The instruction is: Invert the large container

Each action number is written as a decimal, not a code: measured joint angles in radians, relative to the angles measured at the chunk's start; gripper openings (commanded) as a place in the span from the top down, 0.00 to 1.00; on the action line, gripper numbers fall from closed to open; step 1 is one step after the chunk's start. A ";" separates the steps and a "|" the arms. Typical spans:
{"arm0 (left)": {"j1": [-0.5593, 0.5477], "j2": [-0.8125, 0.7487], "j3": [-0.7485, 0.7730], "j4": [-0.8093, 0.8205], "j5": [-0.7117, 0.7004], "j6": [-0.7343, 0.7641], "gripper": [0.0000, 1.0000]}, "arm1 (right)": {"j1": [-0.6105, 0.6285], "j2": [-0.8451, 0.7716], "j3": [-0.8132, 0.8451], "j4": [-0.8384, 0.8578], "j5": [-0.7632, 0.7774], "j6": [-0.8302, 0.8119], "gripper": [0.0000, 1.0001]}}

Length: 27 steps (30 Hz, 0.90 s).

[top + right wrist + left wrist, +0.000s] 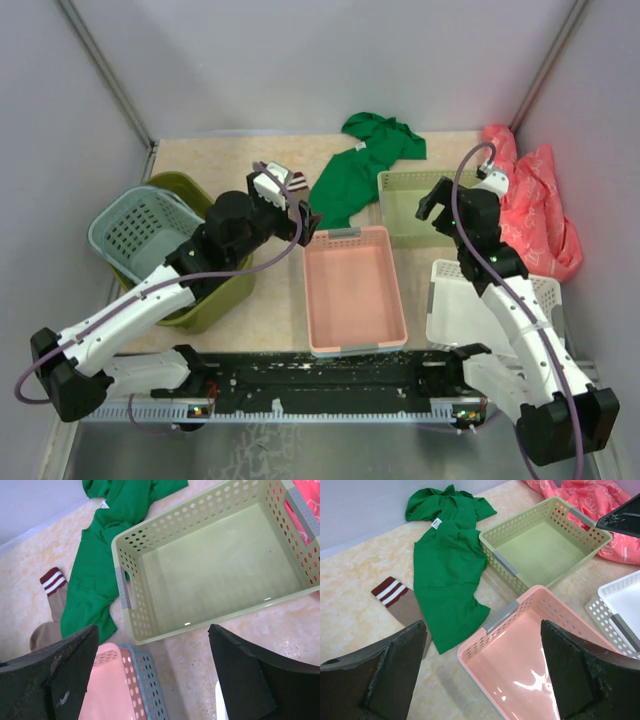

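Note:
The large container is a deep olive-green basket standing open side up at the left of the table, with a teal basket sitting inside it. My left arm reaches across its right end. The left gripper is past it, open and empty above the far left corner of the pink tray. The right gripper is open and empty over a light green basket. Neither wrist view shows the large container.
A pink tray lies at centre with a blue tray under it. The light green basket is behind it, a white basket to its right. A green shirt, a striped sock and pink cloth lie at the back.

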 measured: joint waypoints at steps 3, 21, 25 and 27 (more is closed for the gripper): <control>0.000 -0.010 -0.008 0.006 -0.011 0.013 0.00 | 0.000 -0.021 -0.008 0.014 0.002 0.000 0.09; -0.001 0.023 -0.046 0.034 -0.233 0.098 0.00 | 0.058 -0.031 -0.104 0.037 -0.050 0.031 0.09; 0.005 0.069 -0.013 -0.018 -0.269 0.046 0.00 | 0.257 0.027 -0.130 0.031 -0.040 0.043 0.11; 0.013 0.111 0.028 -0.057 -0.266 0.018 0.00 | 0.295 0.065 -0.130 0.020 -0.043 0.045 0.14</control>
